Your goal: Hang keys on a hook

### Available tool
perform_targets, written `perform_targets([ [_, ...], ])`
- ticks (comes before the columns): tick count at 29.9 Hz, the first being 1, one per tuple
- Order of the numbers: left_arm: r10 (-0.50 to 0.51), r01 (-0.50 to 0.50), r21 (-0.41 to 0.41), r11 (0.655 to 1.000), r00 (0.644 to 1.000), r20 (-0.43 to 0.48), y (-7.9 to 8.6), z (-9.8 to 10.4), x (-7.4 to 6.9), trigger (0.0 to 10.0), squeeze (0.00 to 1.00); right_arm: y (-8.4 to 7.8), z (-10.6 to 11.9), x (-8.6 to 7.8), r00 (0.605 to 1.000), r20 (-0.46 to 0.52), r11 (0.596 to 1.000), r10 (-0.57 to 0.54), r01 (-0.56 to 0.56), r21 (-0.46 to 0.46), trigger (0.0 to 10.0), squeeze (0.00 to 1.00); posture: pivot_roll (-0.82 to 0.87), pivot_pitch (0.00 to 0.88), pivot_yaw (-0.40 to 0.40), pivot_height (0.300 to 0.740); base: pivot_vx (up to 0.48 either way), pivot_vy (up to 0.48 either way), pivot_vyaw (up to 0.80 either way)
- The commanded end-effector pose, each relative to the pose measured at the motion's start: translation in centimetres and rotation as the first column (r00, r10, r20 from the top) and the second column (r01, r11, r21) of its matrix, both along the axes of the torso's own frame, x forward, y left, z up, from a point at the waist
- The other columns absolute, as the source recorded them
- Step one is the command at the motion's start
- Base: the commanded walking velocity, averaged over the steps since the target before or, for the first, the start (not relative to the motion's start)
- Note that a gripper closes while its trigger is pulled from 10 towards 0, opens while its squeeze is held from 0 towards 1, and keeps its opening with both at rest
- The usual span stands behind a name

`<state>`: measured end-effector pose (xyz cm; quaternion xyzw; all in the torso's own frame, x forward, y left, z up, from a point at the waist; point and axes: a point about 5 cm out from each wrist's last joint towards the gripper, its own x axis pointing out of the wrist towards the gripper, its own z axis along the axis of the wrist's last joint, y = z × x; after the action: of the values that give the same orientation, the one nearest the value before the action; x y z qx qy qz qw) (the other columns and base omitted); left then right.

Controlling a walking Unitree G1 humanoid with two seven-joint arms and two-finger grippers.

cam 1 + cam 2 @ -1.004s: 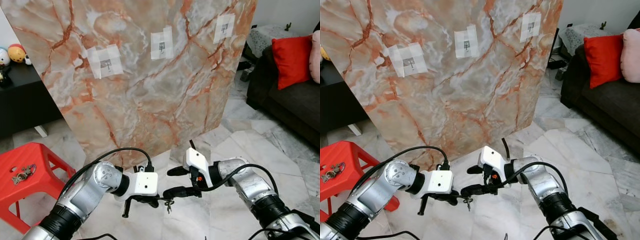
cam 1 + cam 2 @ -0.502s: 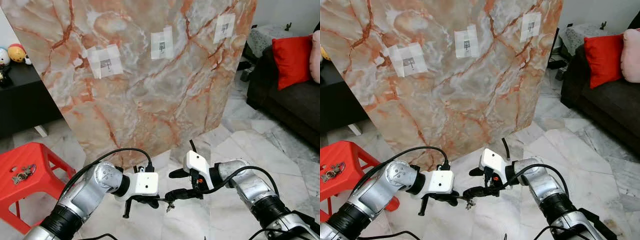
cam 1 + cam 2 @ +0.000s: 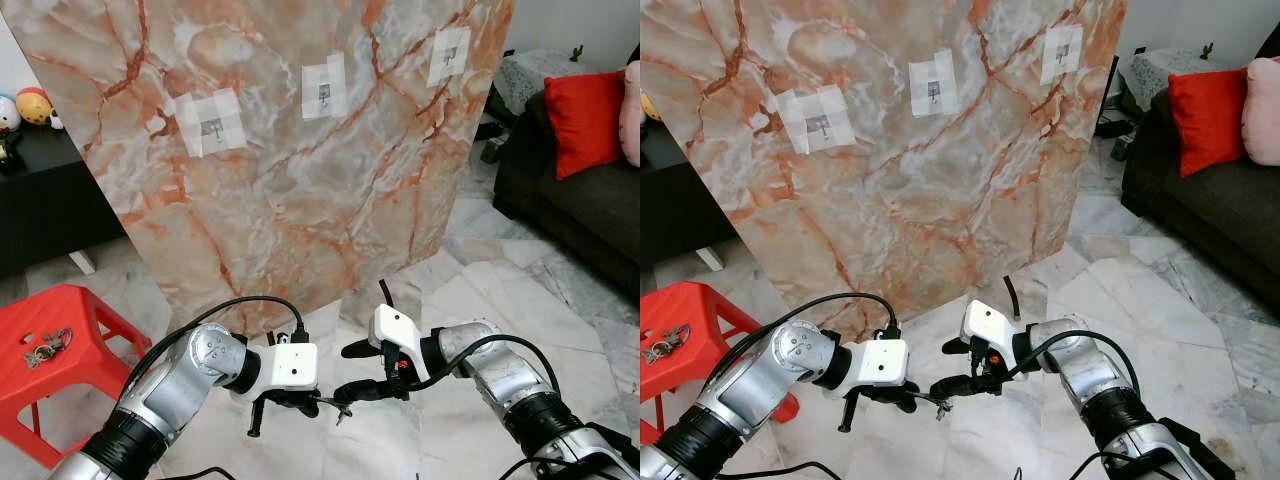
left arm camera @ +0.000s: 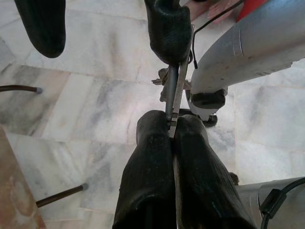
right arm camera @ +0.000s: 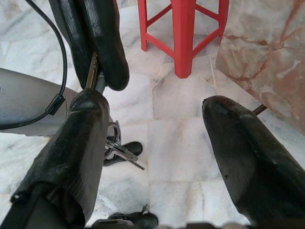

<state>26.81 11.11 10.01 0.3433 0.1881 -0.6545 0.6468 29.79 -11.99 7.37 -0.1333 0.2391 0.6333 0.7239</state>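
Left gripper (image 4: 172, 125) fingers pinched tight on a thin metal key (image 4: 174, 95). Right gripper (image 5: 157, 138) fingers spread wide, one tip touching the key's far end. Key slim, silvery, flat, long axis level between both grippers, low above marble floor (image 3: 450, 300). Three taped hooks (image 3: 323, 92) higher on the marble slab (image 3: 280, 190).

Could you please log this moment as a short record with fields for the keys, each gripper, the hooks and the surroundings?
keys: a key pinched in the left gripper, ring and other keys hanging at its far end
left gripper: shut on the key, low over the marble floor
right gripper: open, one finger beside the key
hooks: three, each taped to the leaning marble slab, all bare
surroundings: red stool with another key bunch at left; dark sofa with red cushion at right
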Motion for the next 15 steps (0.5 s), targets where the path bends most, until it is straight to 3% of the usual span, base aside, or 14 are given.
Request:
perform_targets([
  [1,0.003,0.000,-0.076,0.997,0.999,0.050,-0.39,2.03,0.81,10.0,0.00,-0.22,-1.57,-0.91,0.999,-0.045,0.998,0.014,-0.017,-0.064,10.0,0.00,0.04,0.068,-0.013,0.740,0.000,0.000,0.00],
  [15,0.002,0.003,-0.107,0.994,0.999,0.042,-0.74,2.43,0.81,10.0,0.00,-0.67,-2.42,-1.12,0.999,-0.053,0.995,0.006,-0.012,-0.103,10.0,0.00,0.04,0.067,-0.013,0.740,0.000,0.000,0.00],
])
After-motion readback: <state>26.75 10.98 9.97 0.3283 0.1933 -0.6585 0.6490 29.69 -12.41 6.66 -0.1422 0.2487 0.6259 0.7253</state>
